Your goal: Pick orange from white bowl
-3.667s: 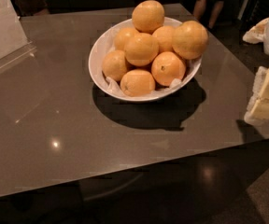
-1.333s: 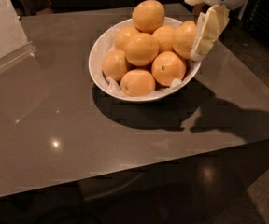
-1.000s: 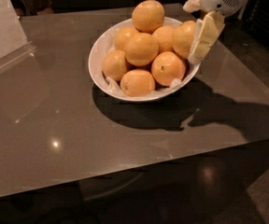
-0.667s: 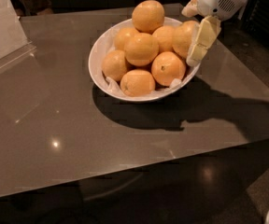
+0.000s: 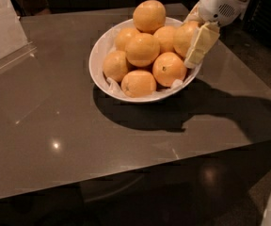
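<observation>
The white bowl (image 5: 100, 55) stands at the middle back of the dark table, lined with crumpled white paper and heaped with several oranges. The large, paler orange (image 5: 181, 36) lies at the bowl's right rim. My gripper (image 5: 196, 37), white with cream pads, reaches in from the upper right and sits right against this orange, covering its right side. A smaller, deeper orange with a dark stem dot (image 5: 168, 68) lies just in front of it. Another orange (image 5: 149, 15) tops the heap.
The grey glossy table (image 5: 79, 140) ends at a front edge low in the view and a right edge near my arm. A clear plastic stand (image 5: 3, 27) is at the far left. The arm's shadow (image 5: 239, 112) falls on the table's right side.
My gripper came in from the right side of the table to the bowl's right rim, then crept slightly lower against the large orange. The oranges have not moved.
</observation>
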